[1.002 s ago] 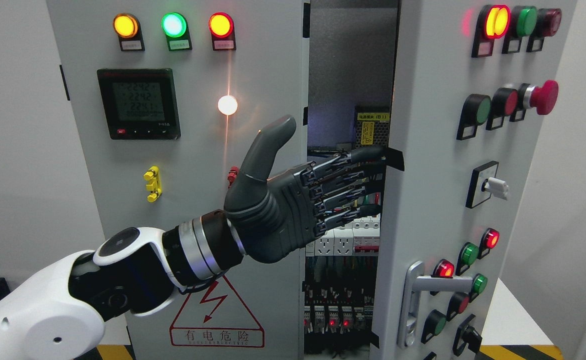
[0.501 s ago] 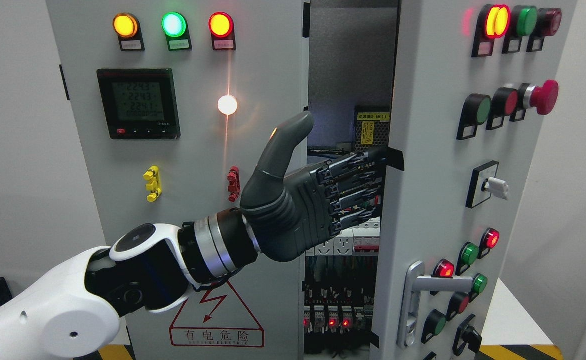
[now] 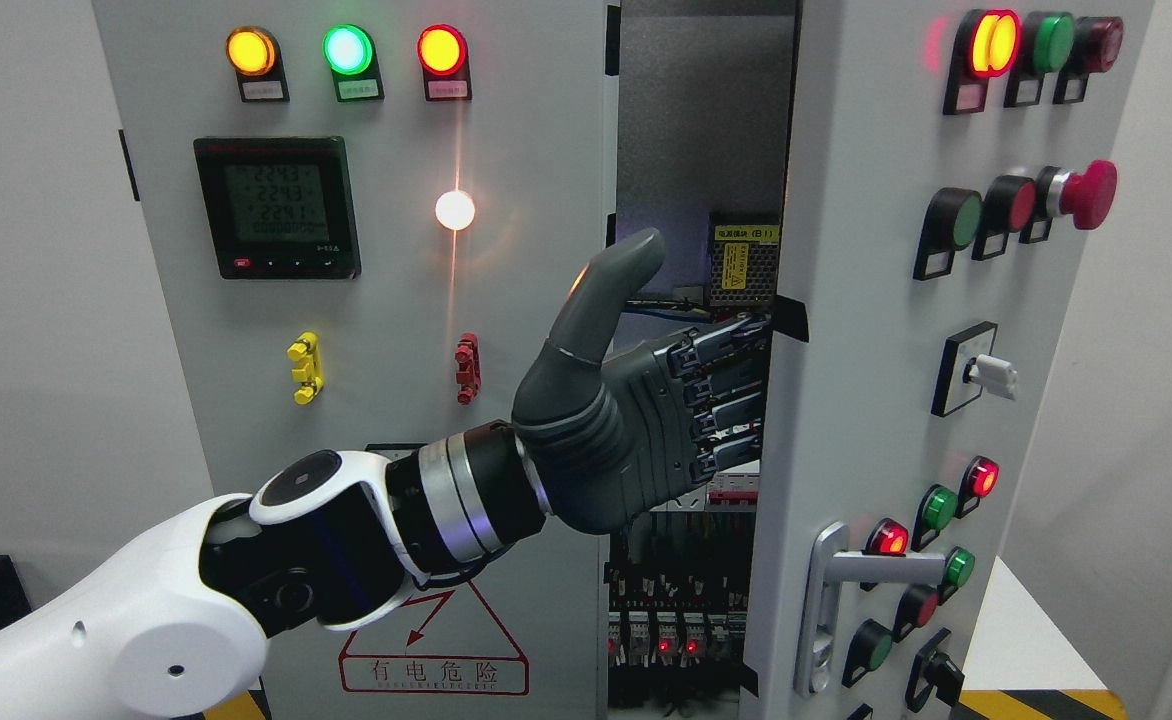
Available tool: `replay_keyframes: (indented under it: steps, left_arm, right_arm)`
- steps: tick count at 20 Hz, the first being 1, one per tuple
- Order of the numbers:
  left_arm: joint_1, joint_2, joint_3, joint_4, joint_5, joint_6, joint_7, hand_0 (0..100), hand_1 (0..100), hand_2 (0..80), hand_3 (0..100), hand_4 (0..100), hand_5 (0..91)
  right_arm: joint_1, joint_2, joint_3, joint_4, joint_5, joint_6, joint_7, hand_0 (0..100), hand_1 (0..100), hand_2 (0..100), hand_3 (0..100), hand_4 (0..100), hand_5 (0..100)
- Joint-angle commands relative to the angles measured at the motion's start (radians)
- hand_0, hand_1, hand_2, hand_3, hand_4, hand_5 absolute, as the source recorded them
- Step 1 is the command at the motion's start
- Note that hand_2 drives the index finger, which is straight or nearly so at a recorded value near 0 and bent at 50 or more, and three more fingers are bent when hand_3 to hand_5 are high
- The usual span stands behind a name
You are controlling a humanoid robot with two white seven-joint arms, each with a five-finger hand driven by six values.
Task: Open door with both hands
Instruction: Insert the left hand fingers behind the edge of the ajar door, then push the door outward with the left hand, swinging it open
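Two cabinet doors [image 3: 366, 300] [image 3: 906, 300], one robot hand [image 3: 626, 440], one door handle [image 3: 826, 600], one digital meter [image 3: 277, 207].

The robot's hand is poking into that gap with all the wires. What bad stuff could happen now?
1. The left hand has its fingers behind the edge of the right door; they might get pinched if the door swung back.
2. Live-looking parts and wiring sit just inside the gap, so a slip could snag them.
3. The door carries a red mushroom button; a jolt could bump it.
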Motion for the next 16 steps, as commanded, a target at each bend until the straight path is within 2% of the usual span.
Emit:
replay_keyframes:
  steps: [1,7,16]
  left_arm:
    - [0.0,-0.055,-0.01,0.001,0.0,0.0,-0.001,0,0,0.0,0,0,0.0]
    - [0.0,-0.089,-0.015,0.002,0.0,0.0,0.0,0,0,0.0,0,0,0.0]
    - [0.0,-0.181,-0.036,0.018,-0.004,0.002,0.0,0,0,0.0,0,0,0.0]
  right_arm:
    - [0.0,0.0,0.0,0.0,0.0,0.0,0.0,0,0,0,0,0,0]
    - [0.0,0.0,0.0,0.0,0.0,0.0,0.0,0,0,0,0,0,0]
    - [0.0,0.0,0.0,0.0,0.0,0.0,0.0,0,0,0,0,0,0]
